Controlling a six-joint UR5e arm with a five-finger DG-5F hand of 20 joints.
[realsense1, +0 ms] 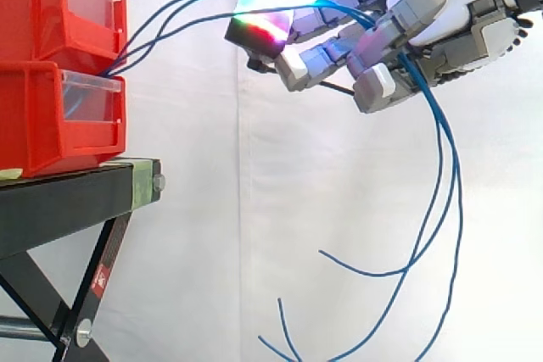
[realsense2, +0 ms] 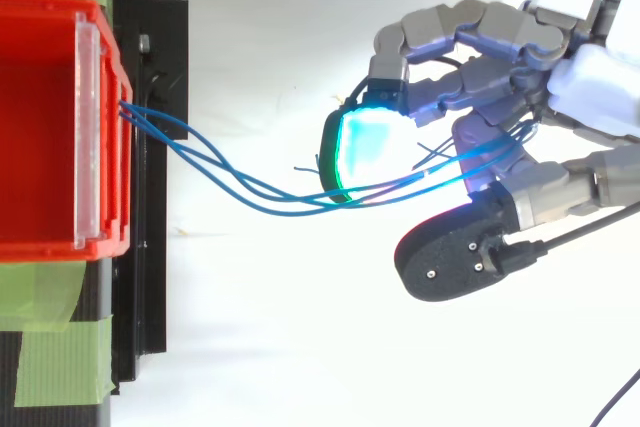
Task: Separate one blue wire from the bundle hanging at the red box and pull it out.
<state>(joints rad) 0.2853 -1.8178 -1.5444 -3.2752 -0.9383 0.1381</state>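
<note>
Several blue wires (realsense1: 170,14) run from the front of the stacked red boxes (realsense1: 51,116) rightward into my hand (realsense1: 441,31). Seen from above, the wires (realsense2: 230,182) leave the red box (realsense2: 50,127) at its clear front lip and sag across to the hand (realsense2: 560,77). The fingers are curled with the wires passing between them, and a glowing green-cyan fingertip (realsense2: 365,152) lies over the strands. Behind the hand the wires' loose ends (realsense1: 441,209) hang down in long loops. How many strands the fingers pinch is hidden.
The red boxes rest on a black stand (realsense1: 76,201) with green tape (realsense2: 50,347) at its corners. A white curtain (realsense1: 212,235) hangs behind. There is open space to the right of the stand, under the hand.
</note>
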